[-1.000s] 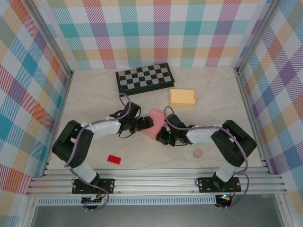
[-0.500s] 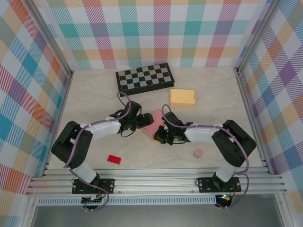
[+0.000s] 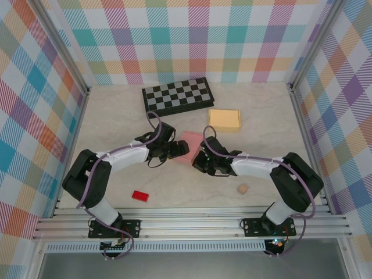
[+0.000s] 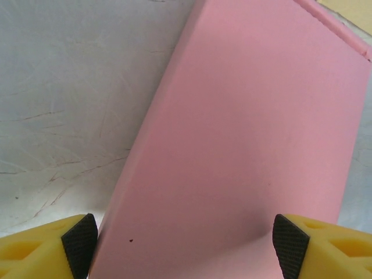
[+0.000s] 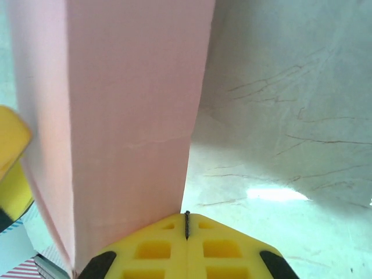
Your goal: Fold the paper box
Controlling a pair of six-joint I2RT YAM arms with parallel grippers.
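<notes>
**While two arms crowd a pink box, the fold needs care**

We find the pink paper box [image 3: 189, 143] at the centre of the top view. Our left gripper [image 3: 175, 150] spreads wide across its flat face. Our right gripper [image 3: 199, 163] is pinched closed and empty at its upright side. We judge that slow, even pressure along the crease would work best.

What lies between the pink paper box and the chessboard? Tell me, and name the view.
Nothing lies there. In the top external view, the stretch of table between the pink paper box and the chessboard is bare.
</notes>
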